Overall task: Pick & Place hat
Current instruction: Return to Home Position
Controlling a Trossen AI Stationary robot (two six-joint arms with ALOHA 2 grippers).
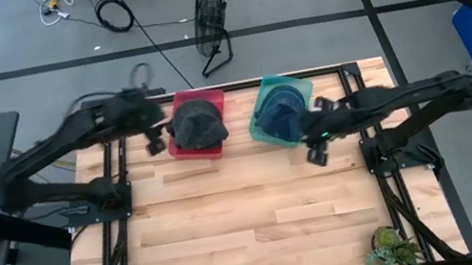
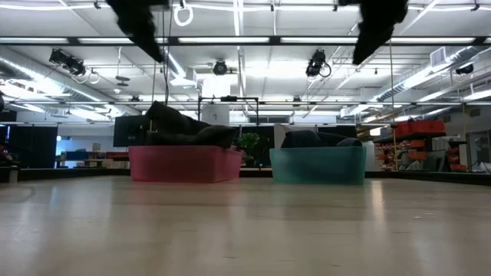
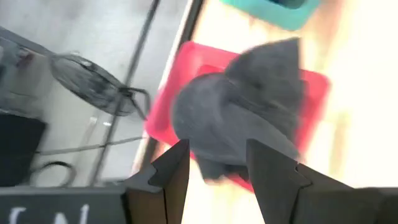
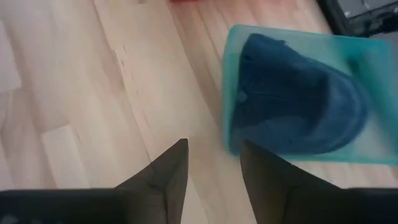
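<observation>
A dark grey hat [image 1: 196,120] lies in a red bin [image 1: 183,150] at the table's far side, its crown bulging above the rim [image 3: 236,118]. A blue hat [image 1: 279,113] sits in a teal bin [image 1: 298,85] to the right of it [image 4: 298,93]. My left gripper [image 1: 156,139] hovers open just left of the red bin, raised above the table, with the grey hat ahead of its fingers [image 3: 217,146]. My right gripper [image 1: 317,149] hovers open at the near right corner of the teal bin [image 4: 213,144]. Neither touches anything.
Both bins [image 2: 184,163] [image 2: 318,165] stand side by side near the far edge. Bare wood [image 1: 253,227] fills the near half of the table. A small potted plant [image 1: 391,246] sits at the near right corner. A fan [image 1: 211,15] stands on the floor beyond the table.
</observation>
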